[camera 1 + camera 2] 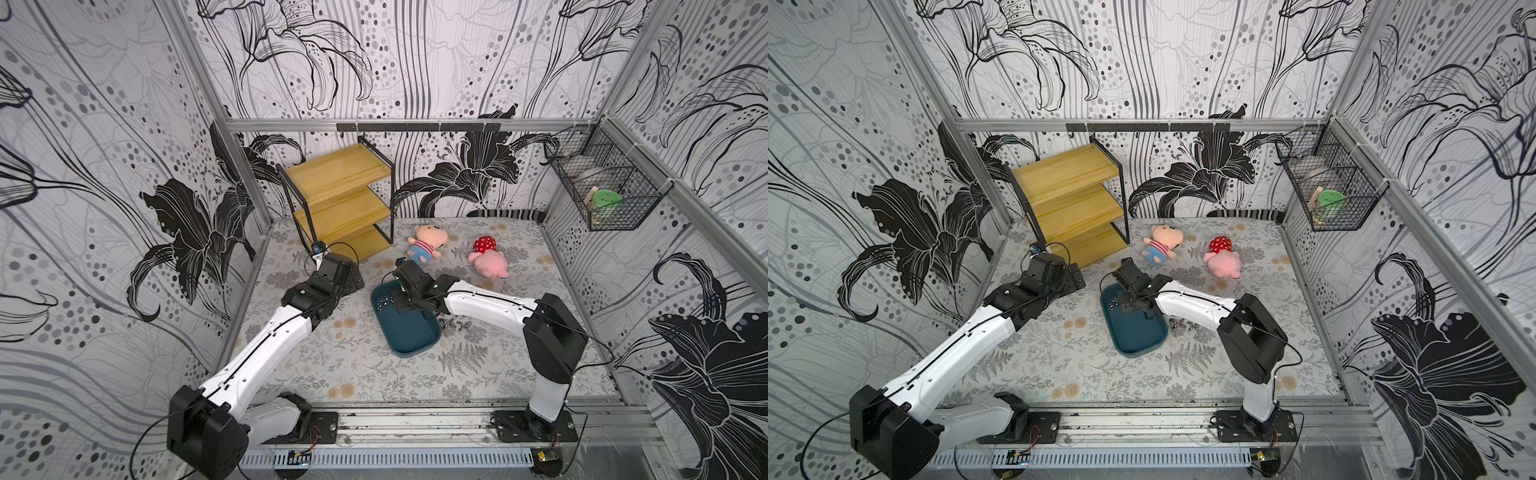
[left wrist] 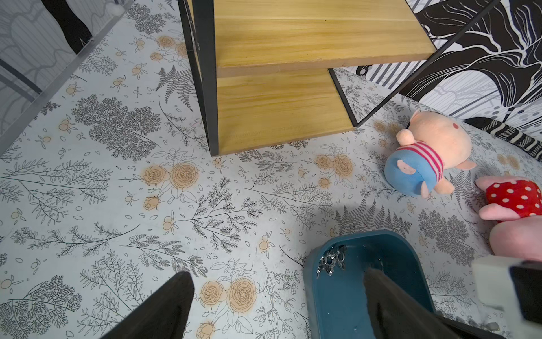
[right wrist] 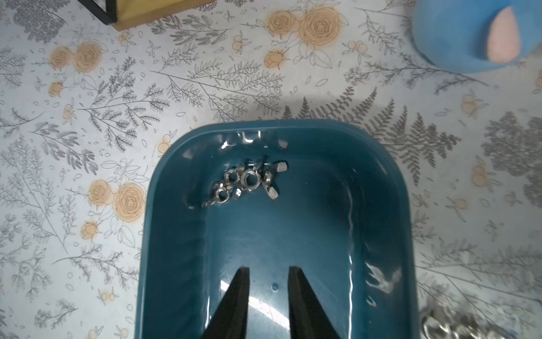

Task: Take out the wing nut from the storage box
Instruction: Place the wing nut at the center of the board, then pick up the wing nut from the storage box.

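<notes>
**Operator:** Where are the wing nuts?

**Spotter:** You have the wing nuts [image 3: 247, 182] in a small shiny heap on the floor of the storage box [image 3: 293, 124]. They sit just above the middle of your right wrist frame, close to the box's rounded end wall. They overlap, so I cannot count them. In a top view they lie at the upper left end of the box, near the centre of the frame.

**Operator:** And my right gripper?

**Spotter:** Your right gripper [image 3: 269, 268] is at the bottom centre of that wrist frame, over the box floor and short of the nuts. Its 2 jaws stand a narrow gap apart, with blue floor showing between them. The tips do not touch the floor.

**Operator:** The left one?

**Spotter:** Your left gripper [image 2: 277, 277] is spread wide at the bottom of the left wrist frame, holding nothing. 1 finger crosses in front of the box, the other is over the flowered table cover [image 2: 117, 190].

**Operator:** What lies around it?

**Spotter:** You have loose nuts [image 1: 452, 325] on the cover just right of the box, under your right arm. Above the box lie 2 toys, a striped-shirt plush [image 1: 426, 245] and a pink plush [image 1: 488, 255] in a red dotted dress. The wooden shelf [image 1: 340, 170] stands upper left of them, and a wire basket [image 1: 602, 195] hangs at the upper right.
</notes>
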You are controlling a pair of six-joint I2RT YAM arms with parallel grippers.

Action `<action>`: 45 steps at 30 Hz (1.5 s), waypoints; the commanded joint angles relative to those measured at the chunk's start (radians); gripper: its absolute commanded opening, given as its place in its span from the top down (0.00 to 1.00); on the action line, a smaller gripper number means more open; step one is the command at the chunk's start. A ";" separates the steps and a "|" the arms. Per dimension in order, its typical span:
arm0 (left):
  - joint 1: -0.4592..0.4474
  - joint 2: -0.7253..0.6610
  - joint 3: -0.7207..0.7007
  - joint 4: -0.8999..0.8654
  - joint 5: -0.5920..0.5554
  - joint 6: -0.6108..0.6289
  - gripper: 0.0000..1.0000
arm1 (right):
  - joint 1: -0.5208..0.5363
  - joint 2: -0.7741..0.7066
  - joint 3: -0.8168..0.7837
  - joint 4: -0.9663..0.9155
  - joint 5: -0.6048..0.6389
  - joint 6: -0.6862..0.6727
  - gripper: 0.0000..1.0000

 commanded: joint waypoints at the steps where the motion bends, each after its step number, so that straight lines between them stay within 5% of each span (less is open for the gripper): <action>1: -0.005 -0.015 0.002 0.010 -0.012 -0.007 0.05 | 0.002 0.048 0.057 0.025 -0.016 -0.016 0.73; 15: -0.005 -0.036 -0.017 0.004 -0.026 -0.004 0.05 | -0.001 0.209 0.162 0.005 0.016 0.011 0.75; 45: -0.005 -0.048 -0.027 -0.007 -0.037 -0.011 0.05 | -0.030 0.301 0.193 0.009 0.008 0.029 0.76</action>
